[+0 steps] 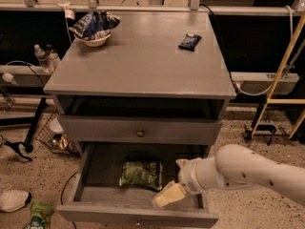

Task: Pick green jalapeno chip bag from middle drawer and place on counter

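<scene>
Pincer (168, 195) low in the middle drawer (105, 198), reach step
Just right of the green jalapeno chip bag (141, 172); wide open. Next: shift left, grip.

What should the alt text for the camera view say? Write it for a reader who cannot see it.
The robot's claw hangs over the open middle drawer, just right of the green jalapeno chip bag lying inside. Above, the grey counter holds a small dark-blue packet and a bowl with a snack bag.
</scene>
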### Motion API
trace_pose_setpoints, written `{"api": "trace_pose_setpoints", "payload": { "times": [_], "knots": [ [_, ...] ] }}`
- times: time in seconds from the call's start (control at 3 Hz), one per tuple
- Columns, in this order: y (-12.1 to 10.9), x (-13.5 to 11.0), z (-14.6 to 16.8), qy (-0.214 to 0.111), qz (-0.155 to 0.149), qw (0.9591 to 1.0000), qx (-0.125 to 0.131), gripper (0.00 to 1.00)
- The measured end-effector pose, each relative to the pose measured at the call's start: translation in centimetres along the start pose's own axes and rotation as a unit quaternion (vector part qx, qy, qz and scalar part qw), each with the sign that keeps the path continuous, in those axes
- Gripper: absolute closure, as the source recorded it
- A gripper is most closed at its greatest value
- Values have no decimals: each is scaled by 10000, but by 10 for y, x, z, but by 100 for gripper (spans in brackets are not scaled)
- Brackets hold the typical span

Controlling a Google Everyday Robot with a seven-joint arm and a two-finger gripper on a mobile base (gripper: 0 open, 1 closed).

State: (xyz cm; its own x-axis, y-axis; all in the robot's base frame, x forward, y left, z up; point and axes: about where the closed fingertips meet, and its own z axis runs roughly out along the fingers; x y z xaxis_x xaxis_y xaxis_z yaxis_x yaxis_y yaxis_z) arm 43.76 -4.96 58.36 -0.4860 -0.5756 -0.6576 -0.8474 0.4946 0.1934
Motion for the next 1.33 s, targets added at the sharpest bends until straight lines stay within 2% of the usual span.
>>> {"api": "trace_pose_setpoints", "payload": {
  "times": [0.67, 1.33],
  "knots": [
    [-5, 9, 19, -7, 130, 9999, 32, 0],
    [-57, 19, 85, -289, 31, 9985, 464, 0]
  ]
}}
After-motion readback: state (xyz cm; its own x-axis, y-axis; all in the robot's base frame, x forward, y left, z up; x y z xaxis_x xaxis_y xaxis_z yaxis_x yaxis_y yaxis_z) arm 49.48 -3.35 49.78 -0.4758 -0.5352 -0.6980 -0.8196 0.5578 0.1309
